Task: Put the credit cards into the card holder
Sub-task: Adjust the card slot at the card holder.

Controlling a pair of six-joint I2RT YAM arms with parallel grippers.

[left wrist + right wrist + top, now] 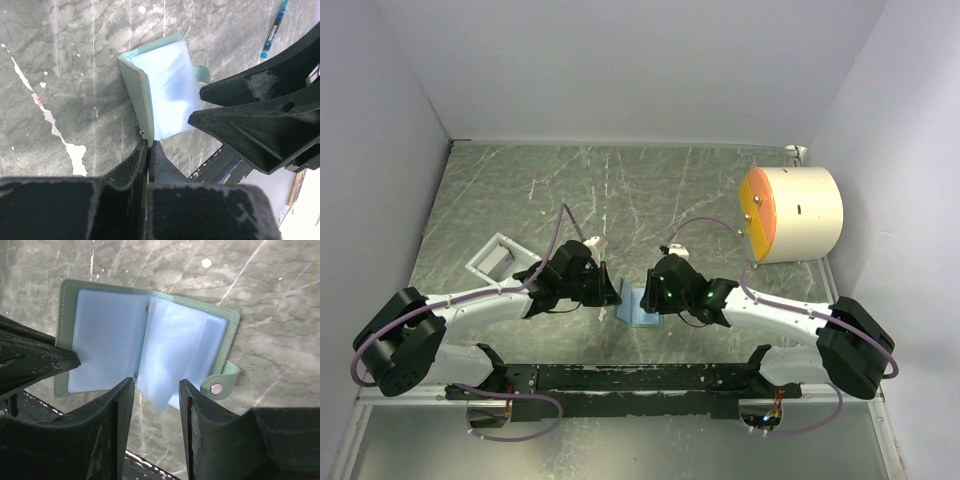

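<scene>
Left wrist view: left gripper (149,146) is pinching the sage-green, blue-lined folding card holder (170,85) by its cover; right gripper (156,390) is hanging parted.

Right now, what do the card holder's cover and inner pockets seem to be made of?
Its cover: probably faux leather, matte sage green, with stitched seam along its edge. Inner pockets: likely thin soft plastic, pale blue and translucent; one leaf bends loosely. Snap: shiny, apparently metal.
</scene>
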